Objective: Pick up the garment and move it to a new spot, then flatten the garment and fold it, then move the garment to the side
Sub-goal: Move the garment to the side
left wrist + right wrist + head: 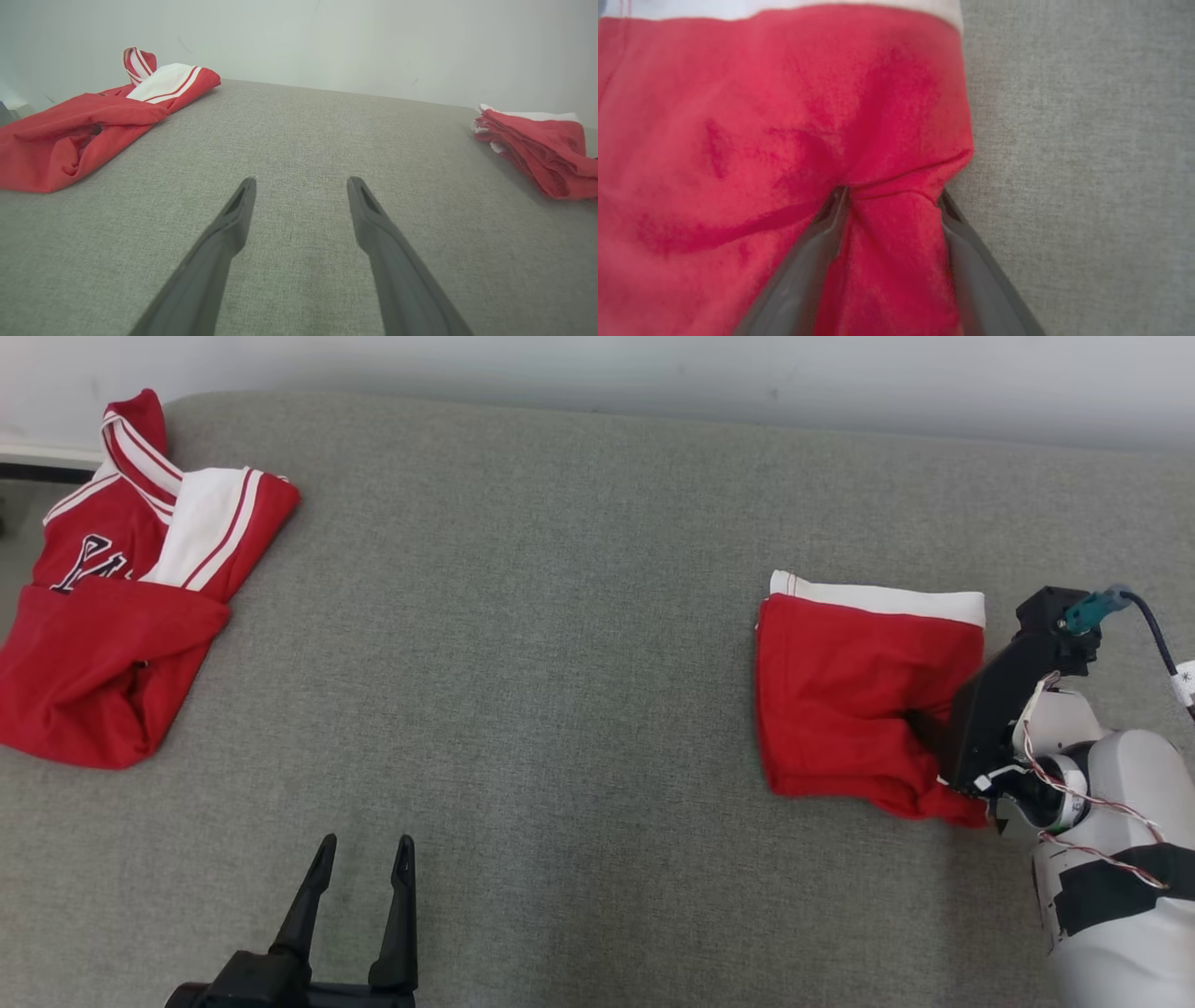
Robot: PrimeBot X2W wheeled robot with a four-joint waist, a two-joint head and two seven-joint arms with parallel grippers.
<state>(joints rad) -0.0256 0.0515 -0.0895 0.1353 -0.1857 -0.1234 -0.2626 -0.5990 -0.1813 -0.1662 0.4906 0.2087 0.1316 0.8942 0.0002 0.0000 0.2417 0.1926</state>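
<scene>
Right gripper [892, 196] wide, straddling a ridge of the folded red garment [864, 691] at the right of the grey surface [560, 663]; it should close on all layers before lifting. Left gripper [364, 863] wide, empty.

Left hand [302, 180], right hand [892, 192], fingers apart.

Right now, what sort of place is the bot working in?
Probably an indoor garment-folding test setup: a wide grey fabric-covered surface against a plain white wall, with a folded red-and-white garment and a second, lettered red jersey lying on it.
</scene>
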